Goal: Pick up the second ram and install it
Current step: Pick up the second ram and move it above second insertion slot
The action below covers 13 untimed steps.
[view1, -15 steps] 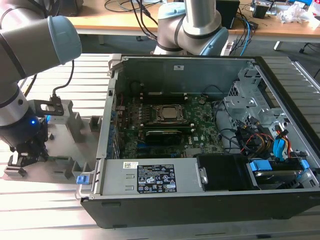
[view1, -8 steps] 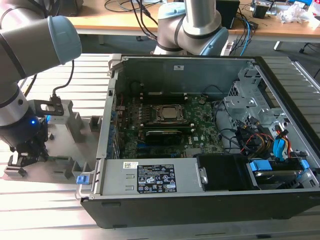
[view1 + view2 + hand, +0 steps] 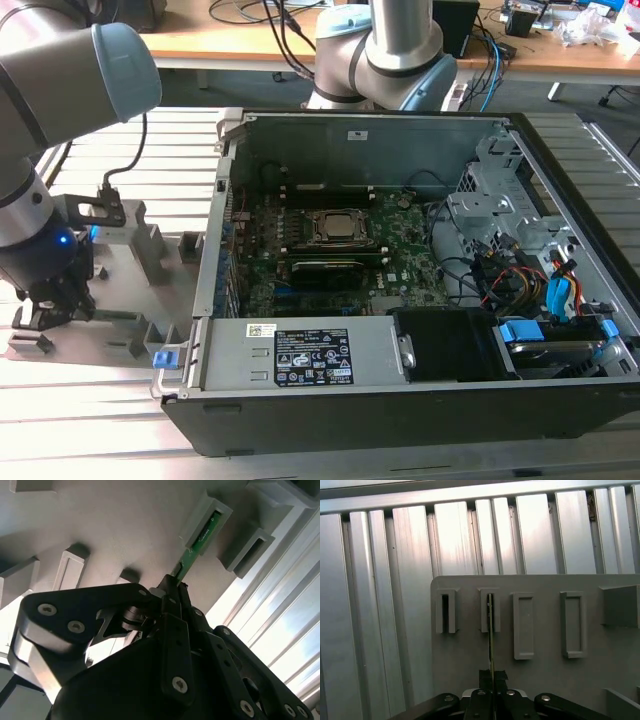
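The claw is clamped on the near end of the second ram. The ram's far end sits in a slotted block of the grey fixture tray, its long axis running straight from the claw into that slot.

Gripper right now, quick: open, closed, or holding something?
Gripper: shut on the second ram, whose far end sits in a slot of the grey fixture tray.
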{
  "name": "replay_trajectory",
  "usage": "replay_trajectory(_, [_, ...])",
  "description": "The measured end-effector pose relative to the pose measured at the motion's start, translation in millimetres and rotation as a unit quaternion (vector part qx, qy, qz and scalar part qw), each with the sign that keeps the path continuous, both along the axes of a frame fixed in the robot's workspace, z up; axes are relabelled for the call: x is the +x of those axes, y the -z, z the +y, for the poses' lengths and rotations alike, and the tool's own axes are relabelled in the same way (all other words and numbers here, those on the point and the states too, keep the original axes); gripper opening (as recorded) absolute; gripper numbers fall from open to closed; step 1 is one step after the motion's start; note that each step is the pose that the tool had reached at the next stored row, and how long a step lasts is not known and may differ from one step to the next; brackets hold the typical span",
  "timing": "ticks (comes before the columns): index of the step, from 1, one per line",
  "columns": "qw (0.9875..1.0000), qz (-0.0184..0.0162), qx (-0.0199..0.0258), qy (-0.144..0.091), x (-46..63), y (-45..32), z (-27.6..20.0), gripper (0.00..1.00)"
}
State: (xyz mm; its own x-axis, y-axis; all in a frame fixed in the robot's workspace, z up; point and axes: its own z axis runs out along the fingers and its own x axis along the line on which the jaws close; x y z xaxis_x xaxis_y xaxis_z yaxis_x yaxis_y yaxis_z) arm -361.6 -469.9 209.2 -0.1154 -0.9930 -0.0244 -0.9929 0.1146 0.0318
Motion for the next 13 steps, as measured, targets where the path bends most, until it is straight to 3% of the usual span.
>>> replay_trajectory(5, [1.0,0.0,0.0,0.0,0.0,-7.0,0.0,0.14])
replay_trajectory(13, [1.0,0.0,0.0,0.0,0.0,-24.3,0.0,0.14])
